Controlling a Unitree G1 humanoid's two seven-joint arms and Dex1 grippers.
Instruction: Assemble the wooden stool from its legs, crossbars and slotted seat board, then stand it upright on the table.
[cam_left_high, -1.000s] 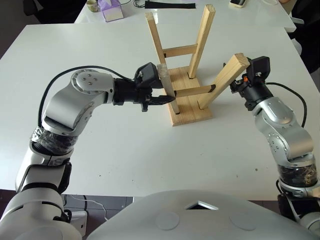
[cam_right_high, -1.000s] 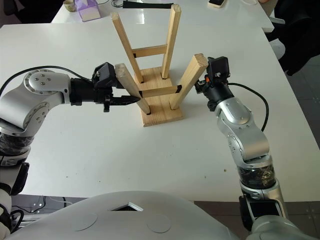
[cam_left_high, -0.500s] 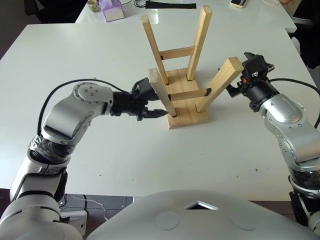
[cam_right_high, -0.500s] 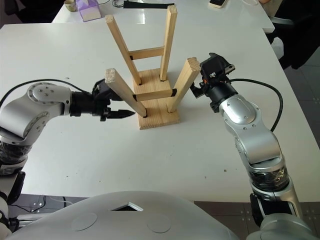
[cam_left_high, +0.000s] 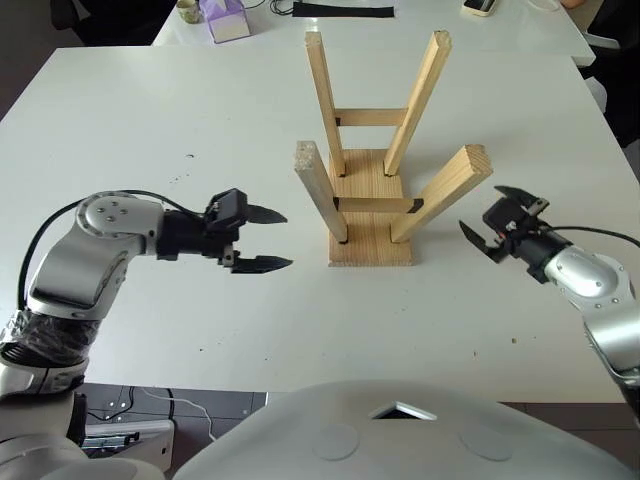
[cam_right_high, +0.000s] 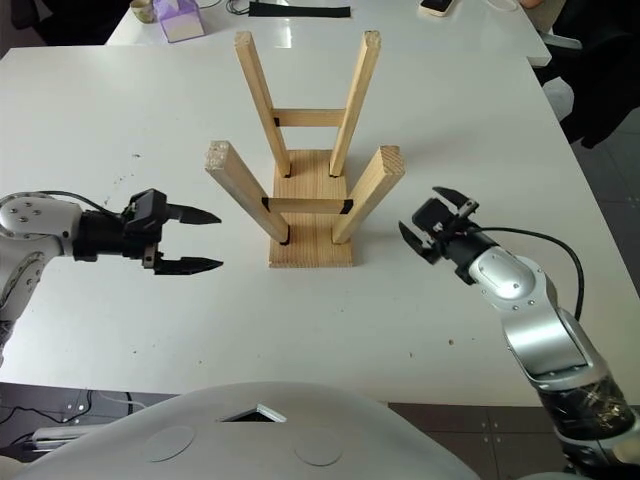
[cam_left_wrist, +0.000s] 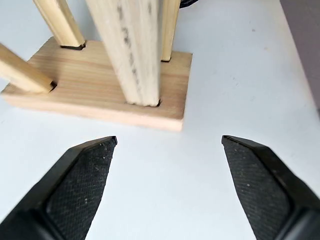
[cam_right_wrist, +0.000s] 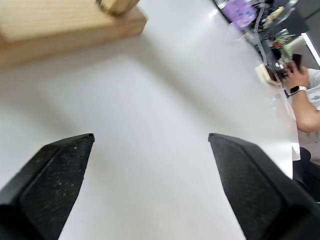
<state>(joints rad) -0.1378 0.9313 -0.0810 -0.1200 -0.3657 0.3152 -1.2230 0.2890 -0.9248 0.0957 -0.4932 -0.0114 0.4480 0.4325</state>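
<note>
Item: wooden stool (cam_left_high: 370, 190), assembled and standing inverted at the centre of the white table (cam_left_high: 150, 120). The seat board (cam_left_high: 371, 256) is lying flat on the table, its long axis appearing to run from 6 to 12 o'clock. The four legs (cam_left_high: 325, 100) are pointing upward from their slots and splaying outward: the far pair is leaning toward 11 and 1 o'clock, and the near pair is tilting more steeply the same ways. Two crossbars (cam_left_high: 372, 117) are running level from 9 to 3 o'clock, one joining each pair, with dark marks showing where they meet the legs. Left hand (cam_left_high: 287, 239): hovering just above the table at 9 o'clock of the stool, apart from it, its fingers spread wide and pointing toward the seat board. Right hand (cam_left_high: 480, 208): hovering at 3 o'clock of the stool, near the tilted near leg but not touching it, its fingers likewise spread wide and holding nothing. Other items: a purple tissue box (cam_left_high: 222, 18) and a cup (cam_left_high: 185, 10) are sitting at 11 o'clock on the table behind, and a black strip (cam_left_high: 343, 11) is lying at 12 o'clock. Any print on these is too small to be made out.
</note>
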